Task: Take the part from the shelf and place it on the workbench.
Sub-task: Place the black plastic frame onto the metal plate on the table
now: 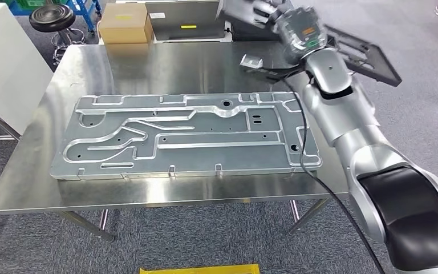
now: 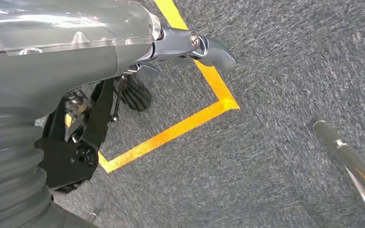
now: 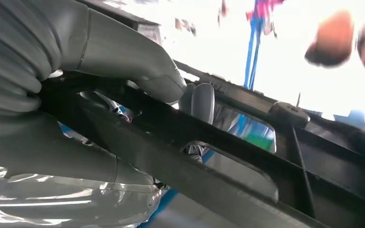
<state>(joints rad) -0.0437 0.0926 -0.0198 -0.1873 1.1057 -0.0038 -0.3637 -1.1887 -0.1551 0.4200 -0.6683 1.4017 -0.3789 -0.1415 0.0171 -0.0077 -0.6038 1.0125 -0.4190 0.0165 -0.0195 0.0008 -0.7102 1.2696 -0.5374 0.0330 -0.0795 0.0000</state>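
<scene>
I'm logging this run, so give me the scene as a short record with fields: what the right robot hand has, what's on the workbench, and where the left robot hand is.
right robot hand: raised over the far right of the workbench, gripping a black frame-like part
grip detail: the right wrist view shows the thumb pressed on the part's black bars
part state: held in the air, tilted, not yet on the workbench
workbench: shiny metal table carrying a large machined metal plate
left robot hand: hanging over grey carpet with yellow floor tape, holding nothing
</scene>
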